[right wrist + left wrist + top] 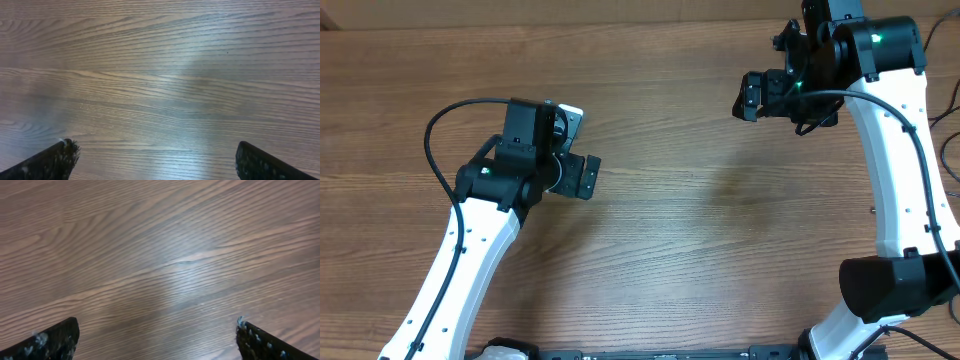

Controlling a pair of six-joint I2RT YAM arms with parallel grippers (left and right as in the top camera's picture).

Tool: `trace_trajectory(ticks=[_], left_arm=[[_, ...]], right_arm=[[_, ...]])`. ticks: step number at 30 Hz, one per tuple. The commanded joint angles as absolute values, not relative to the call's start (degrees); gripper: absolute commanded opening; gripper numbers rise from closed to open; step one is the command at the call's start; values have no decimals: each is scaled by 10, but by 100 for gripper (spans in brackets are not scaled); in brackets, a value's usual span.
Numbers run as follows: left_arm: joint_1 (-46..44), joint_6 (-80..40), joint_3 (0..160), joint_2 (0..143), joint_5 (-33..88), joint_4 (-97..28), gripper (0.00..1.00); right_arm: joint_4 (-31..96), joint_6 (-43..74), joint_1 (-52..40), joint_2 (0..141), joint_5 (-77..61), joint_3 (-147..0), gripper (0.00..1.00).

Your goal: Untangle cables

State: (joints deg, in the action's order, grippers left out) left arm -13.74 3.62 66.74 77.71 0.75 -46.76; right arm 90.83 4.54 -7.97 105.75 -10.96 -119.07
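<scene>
Two pincers: left pincer (157,337) and right pincer (155,160) are both released, jaws spread wide, grasping nothing.
Thin black cables: visible in the overhead view; I cannot tell where they lie.
Posture: arms well apart, left nearer, right farther, likely a waiting pose.
Open room: brown wood-grain desk (670,250) lies bare between and under both pincers; its edges are not clearly shown.

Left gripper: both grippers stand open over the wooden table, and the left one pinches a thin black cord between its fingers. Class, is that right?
Not quite. The left gripper pinches nothing: the left wrist view shows only bare wood between its open fingers. The rest holds: it and the right gripper both stand open over the wooden table.
</scene>
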Motion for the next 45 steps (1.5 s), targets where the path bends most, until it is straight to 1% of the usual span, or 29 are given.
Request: trace_trajectory(ticks=[1,8,11,17,21,24,30,36,40,41,45], left_arm=[[-135,52,672,782,-36,-467,100],[-135,52,658,767,-37,-463,99],[-135,51,618,737,-30,-424,100],[-135,50,422,596,15,-277,100],[-135,1,299,492,20,-144,100],[-135,-27,239,423,24,-68,99],[-134,-35,145,290,20,94,100],[-134,-35,83,225,-7,223,100],[-122,-42,13,182,-7,341,100],[-119,-44,1,171,-7,354,100],[-107,-44,3,133,-17,306,100]], right_arm=[[905,47,-81,1051,-105,-1192,100],[905,47,-81,1051,-105,-1192,100],[905,47,-81,1051,-105,-1192,100],[905,47,-81,1051,-105,-1192,100],[905,47,-81,1051,-105,-1192,100],[905,47,-81,1051,-105,-1192,100],[905,47,-81,1051,-105,-1192,100],[905,47,-81,1051,-105,-1192,100],[905,47,-81,1051,-105,-1192,100],[905,47,-81,1051,-105,-1192,100],[905,47,-81,1051,-105,-1192,100]])
